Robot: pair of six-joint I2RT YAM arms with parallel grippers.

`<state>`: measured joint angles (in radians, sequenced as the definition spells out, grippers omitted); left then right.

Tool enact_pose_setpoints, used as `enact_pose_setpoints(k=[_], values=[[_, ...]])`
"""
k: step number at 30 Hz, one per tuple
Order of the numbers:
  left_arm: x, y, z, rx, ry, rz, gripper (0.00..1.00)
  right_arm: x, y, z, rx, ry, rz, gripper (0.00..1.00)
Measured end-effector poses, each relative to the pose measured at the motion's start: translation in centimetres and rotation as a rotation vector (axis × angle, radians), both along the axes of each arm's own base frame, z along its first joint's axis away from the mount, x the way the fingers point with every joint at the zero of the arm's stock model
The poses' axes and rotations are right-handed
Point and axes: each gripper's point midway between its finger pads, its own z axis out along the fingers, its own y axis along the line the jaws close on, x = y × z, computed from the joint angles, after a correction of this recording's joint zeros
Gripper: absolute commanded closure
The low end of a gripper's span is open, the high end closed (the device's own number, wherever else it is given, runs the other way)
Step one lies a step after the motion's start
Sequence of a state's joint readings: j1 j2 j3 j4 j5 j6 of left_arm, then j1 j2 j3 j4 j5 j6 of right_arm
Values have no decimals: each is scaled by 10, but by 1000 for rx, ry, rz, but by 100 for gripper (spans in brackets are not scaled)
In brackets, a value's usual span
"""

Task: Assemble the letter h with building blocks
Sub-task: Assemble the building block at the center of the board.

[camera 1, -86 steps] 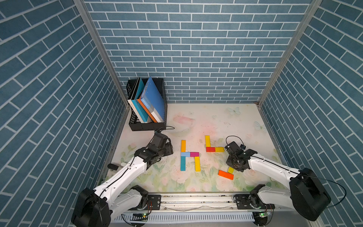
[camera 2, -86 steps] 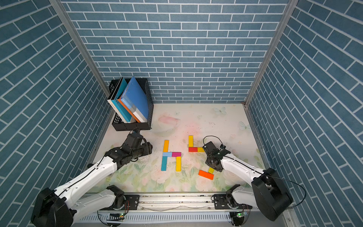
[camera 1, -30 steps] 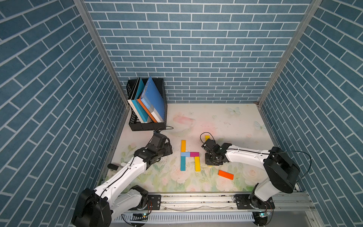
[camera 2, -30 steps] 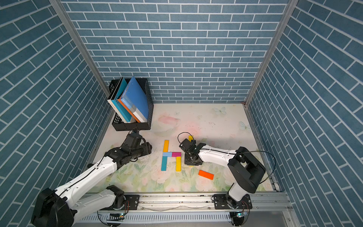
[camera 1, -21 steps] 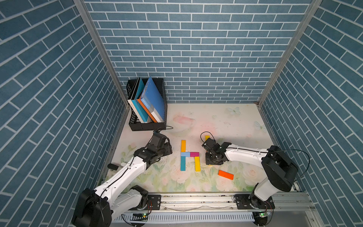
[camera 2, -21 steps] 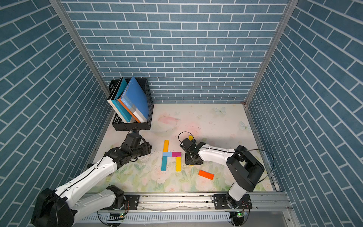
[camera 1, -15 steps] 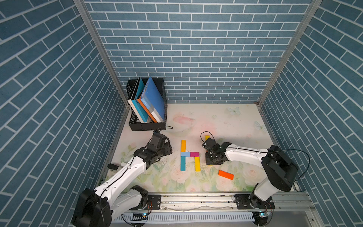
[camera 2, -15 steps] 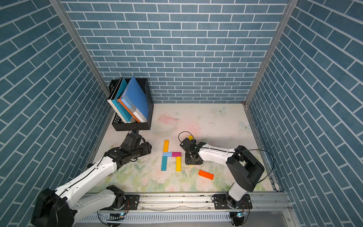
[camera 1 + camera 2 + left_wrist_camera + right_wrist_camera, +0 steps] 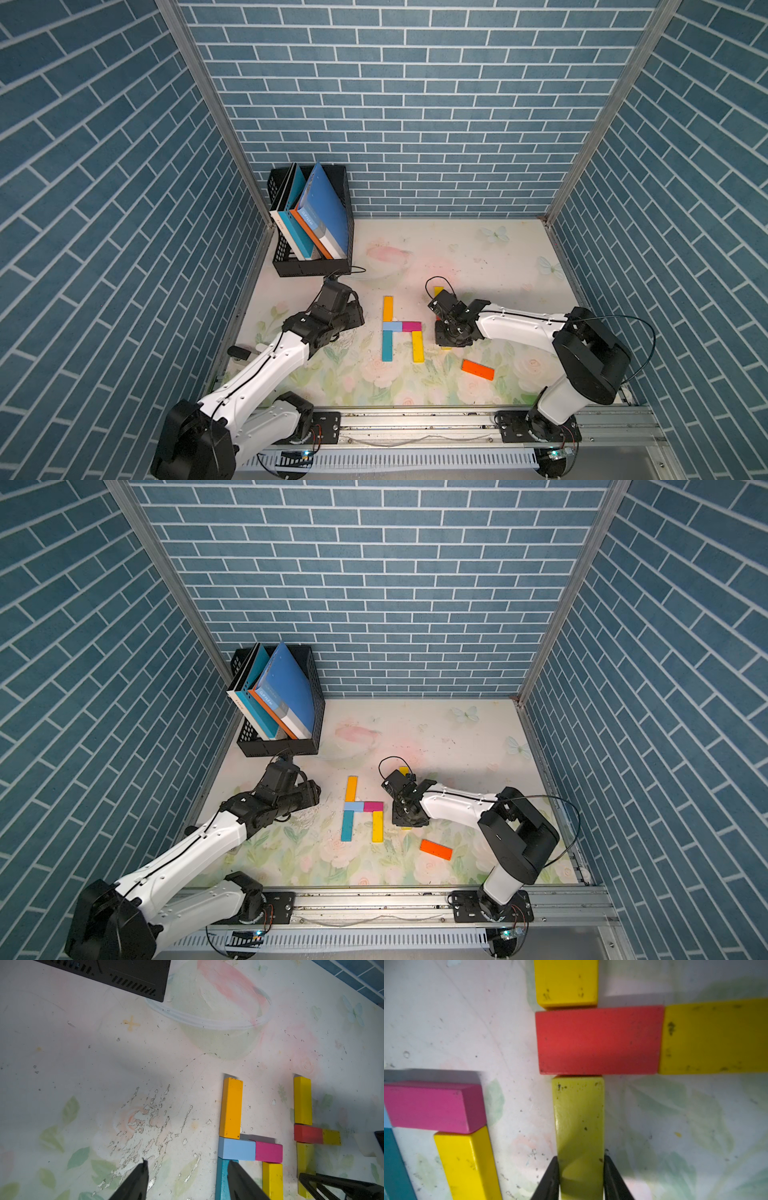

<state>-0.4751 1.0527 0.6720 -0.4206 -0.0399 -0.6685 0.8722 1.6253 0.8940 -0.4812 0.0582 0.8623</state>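
Yellow block, its end touching the red block, sits clamped in the right hand. Only the wrist views show this grip, since in both top views the arm covers it. Over the bench, the left hand gapes, holding nothing. Lettering on the book spine is too small to read.

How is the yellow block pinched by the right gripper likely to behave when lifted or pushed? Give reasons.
The yellow block has flat faces and square edges, so it would probably slide rather than roll. It looks rigid: the right gripper pinches it with no visible bending. Its glossy paint may make it slippery in that grip.
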Motion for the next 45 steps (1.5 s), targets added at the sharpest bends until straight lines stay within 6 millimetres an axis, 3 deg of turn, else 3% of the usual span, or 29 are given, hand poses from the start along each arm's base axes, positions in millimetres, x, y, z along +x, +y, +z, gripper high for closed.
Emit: enact_pose_setpoints(k=[13,17,26,32,41,45], values=[[-1,1,0,-2,-4,0,34,1,6,1,23,0,5,73],[-1,1,1,-3,-5,0,34,1,7,1,30,4,6,53],[-2,1,-1,-1,-1,-1,34,2,6,3,16,0,7,41],[-1,1,0,-3,-5,0,34,6,4,12,13,-25,0,45],[0,0,0,-5,-10,-1,34,5,4,0,-11,-4,0,41],[0,0,0,-4,-11,-3,34,8,7,1,-4,-6,-4,51]])
